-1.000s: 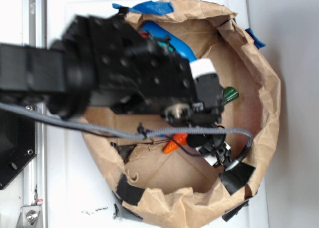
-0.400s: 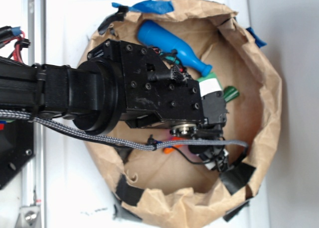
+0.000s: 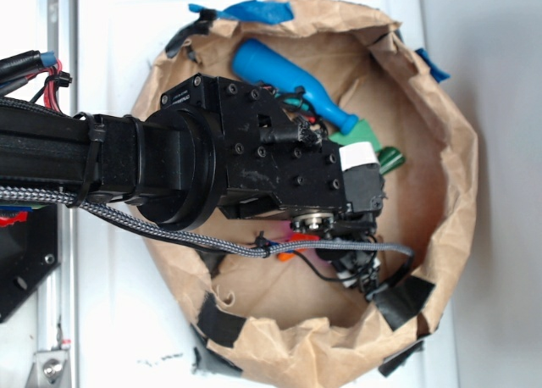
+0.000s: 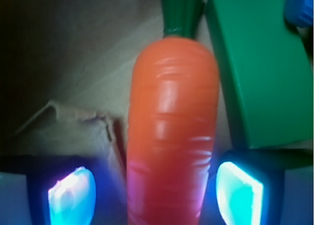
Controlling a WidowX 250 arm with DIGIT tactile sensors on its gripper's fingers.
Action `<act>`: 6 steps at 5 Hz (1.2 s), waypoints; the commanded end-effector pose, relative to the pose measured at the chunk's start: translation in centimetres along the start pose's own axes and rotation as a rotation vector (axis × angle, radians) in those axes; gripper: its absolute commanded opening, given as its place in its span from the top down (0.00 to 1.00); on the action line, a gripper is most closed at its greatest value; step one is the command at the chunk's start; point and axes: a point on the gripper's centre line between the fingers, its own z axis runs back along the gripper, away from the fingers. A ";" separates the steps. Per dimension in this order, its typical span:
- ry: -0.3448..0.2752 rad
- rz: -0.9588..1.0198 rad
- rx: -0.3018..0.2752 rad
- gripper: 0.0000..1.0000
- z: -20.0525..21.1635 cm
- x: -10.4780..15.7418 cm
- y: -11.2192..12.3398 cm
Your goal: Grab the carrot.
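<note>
Brown paper bag (image 3: 440,193) holds our gripper (image 3: 339,244), low over the carrot (image 3: 286,253) (mostly hidden). At the wrist, the carrot (image 4: 171,131) lies between our spread fingers (image 4: 238,193), beside the green block (image 4: 260,68). Next, we judge: close.

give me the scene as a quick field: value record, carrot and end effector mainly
container: brown paper bag, rim rolled down, taped with blue and black tape
carrot: orange carrot with green stem, lying in the bag, running lengthwise between the pads
end effector: over the carrot, lit pads on either side, gaps visible on both sides
grasp: not yet closed on the carrot
green block: flat, beside the carrot near its stem end
blue bottle: lying near the bag's far wall
arm: black arm covers most of the carrot in the exterior view
</note>
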 end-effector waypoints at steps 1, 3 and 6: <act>-0.026 0.018 -0.017 1.00 0.9 0.8 1.0; -0.042 0.003 -0.024 1.00 1.3 0.9 1.0; 0.016 -0.296 -0.049 1.00 7.7 2.4 0.6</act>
